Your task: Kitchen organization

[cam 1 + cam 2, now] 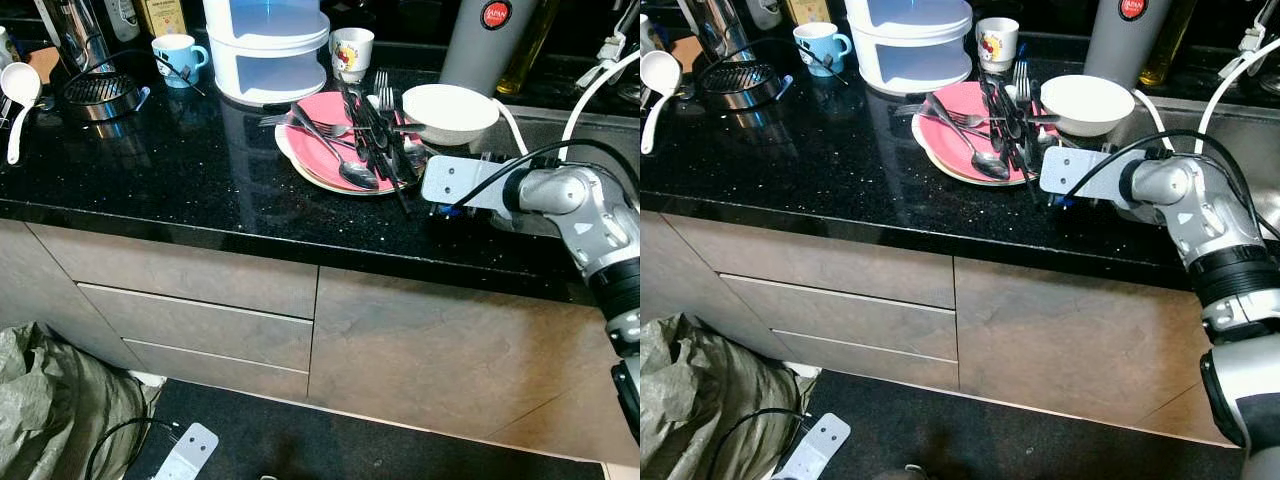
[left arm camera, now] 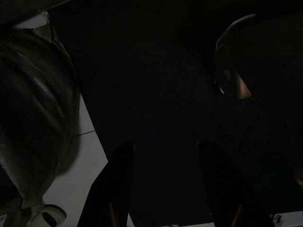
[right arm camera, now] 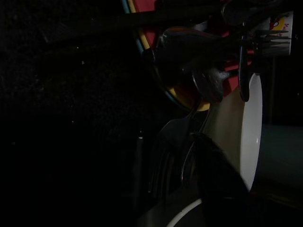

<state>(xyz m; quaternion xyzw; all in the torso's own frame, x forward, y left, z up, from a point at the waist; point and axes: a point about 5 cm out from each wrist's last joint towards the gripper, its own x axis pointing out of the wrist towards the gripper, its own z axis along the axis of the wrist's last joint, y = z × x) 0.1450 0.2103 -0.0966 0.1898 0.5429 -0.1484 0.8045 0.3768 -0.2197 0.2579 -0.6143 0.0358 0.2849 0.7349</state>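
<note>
- The black speckled table (image 1: 170, 170) carries a stack of plates, the top one a pink plate (image 1: 325, 140) lying on a paler plate with a yellowish rim.
- On the pink plate lie a spoon (image 1: 340, 160) and several forks (image 1: 383, 100), dark and shiny, their handles crossing over one another (some stick out over the plate's near edge).
- A white bowl (image 1: 450, 110) stands just beside the plates, on the robot's right, touching or nearly touching their rim.
- The right claw (image 1: 385, 150) is just right of the plates, in front of the white bowl; its black fingers blend with the dark handles, so one cannot tell whether it is open or closed.
- Behind the plates stands a white stacked container (image 1: 268, 50), with a patterned cup (image 1: 351, 52) to its right and a blue mug (image 1: 178, 57) to its left.
- Far left lie a white ladle (image 1: 18, 90) and a round metal strainer (image 1: 97, 93).
- The left claw (image 2: 165, 189) hangs low in shade, its two fingers apart, beside a grey-green sack (image 1: 50, 410) on the floor.
</note>
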